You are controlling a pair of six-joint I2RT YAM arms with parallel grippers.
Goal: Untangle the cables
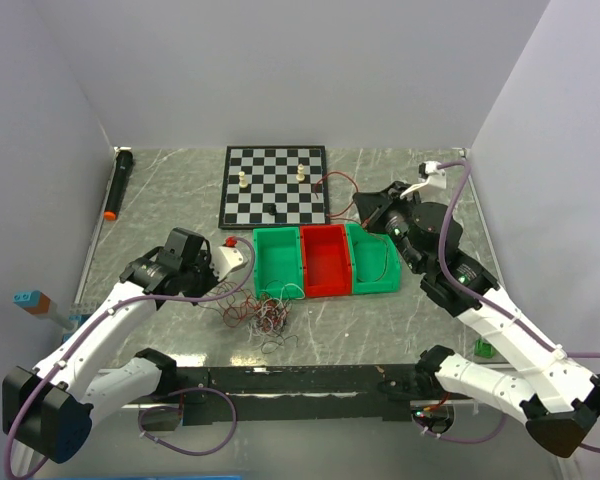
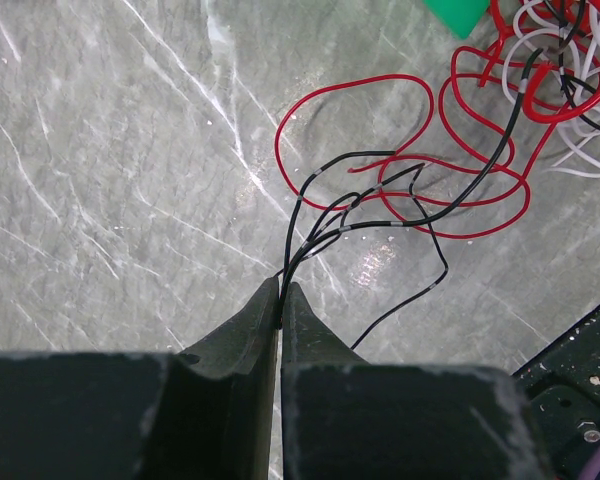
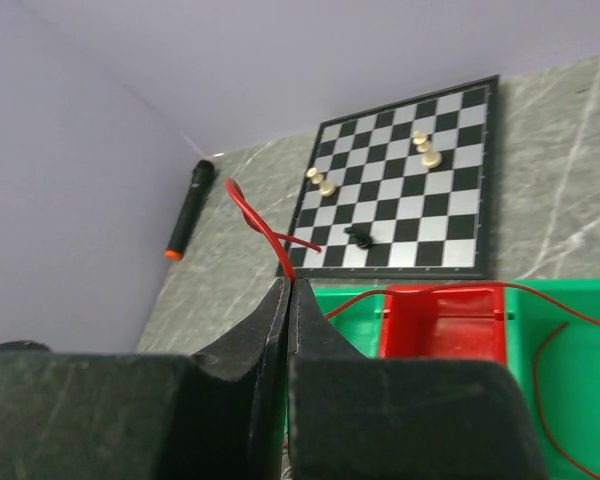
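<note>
The cables [image 1: 265, 315] lie as a tangle of thin red, black and white wires on the table in front of the bins. My left gripper [image 1: 242, 272] is just left of the tangle. In the left wrist view it [image 2: 281, 292] is shut on black wires [image 2: 400, 222] that run into red loops [image 2: 380, 85] and the tangle [image 2: 565, 70]. My right gripper [image 1: 365, 215] is above the bins' far right. In the right wrist view it [image 3: 290, 284] is shut on a red wire [image 3: 255, 220]. This wire trails over the bins.
Three bins stand in a row mid-table: green [image 1: 258, 262], red [image 1: 306, 262], green [image 1: 392, 270]. A chessboard [image 1: 280, 195] with a few pieces lies behind them. A black marker with an orange tip [image 1: 118, 182] lies at the far left. Grey walls close in both sides.
</note>
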